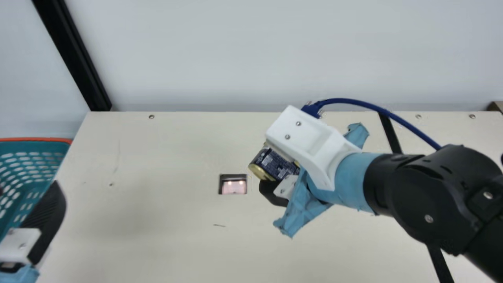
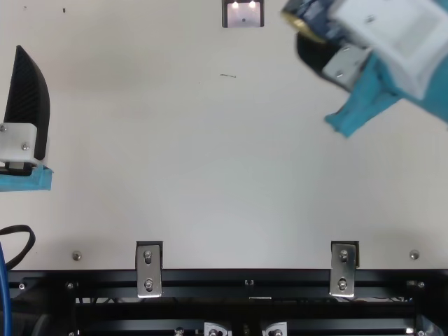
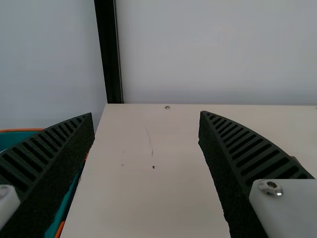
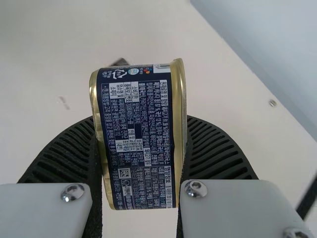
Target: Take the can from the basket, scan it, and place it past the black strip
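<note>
- Your right claw pinches the squat, gold-rimmed metal can above the table, nearer its far edge.
- Your ribbed left claw gapes wide near the left edge.

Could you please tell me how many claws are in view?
2: the left claw, open near the teal basket, and the right claw, gripping the can just right of the scanner window in the main view.
</note>
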Controlling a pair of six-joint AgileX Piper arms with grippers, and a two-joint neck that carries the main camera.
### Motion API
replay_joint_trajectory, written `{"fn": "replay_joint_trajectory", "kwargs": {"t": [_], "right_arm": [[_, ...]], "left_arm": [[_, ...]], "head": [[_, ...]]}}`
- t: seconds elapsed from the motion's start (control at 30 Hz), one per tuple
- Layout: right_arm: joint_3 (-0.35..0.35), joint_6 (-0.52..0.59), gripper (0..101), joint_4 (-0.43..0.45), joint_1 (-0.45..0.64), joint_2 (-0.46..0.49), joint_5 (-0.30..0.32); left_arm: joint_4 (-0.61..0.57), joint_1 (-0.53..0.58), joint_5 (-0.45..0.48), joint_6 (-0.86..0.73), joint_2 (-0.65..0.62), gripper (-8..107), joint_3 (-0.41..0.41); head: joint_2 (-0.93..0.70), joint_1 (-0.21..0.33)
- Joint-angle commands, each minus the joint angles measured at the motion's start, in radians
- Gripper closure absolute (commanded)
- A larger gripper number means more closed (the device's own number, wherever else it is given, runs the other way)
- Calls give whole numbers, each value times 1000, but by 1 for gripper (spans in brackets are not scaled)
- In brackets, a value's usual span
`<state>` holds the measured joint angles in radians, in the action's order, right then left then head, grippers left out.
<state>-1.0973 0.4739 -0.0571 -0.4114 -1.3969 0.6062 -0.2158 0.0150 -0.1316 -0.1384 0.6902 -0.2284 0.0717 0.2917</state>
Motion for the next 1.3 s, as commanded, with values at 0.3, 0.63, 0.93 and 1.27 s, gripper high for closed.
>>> {"fn": "replay_joint_trajectory", "kwargs": {"t": [0.3,0.63,0.93,1.27], "right_arm": [[33,-54,101,83,183,71,46],[57,0,101,71,360,109,85],[79,69,101,34,515,119,88],[81,144,101,3,638,89,72]], "left_arm": [[2,0,0,0,0,9,0],[2,0,0,0,0,9,0],[2,0,0,0,0,9,0],[2,0,0,0,0,9,0]], "head": [[192,13],[337,20],[451,30],[461,30]]}}
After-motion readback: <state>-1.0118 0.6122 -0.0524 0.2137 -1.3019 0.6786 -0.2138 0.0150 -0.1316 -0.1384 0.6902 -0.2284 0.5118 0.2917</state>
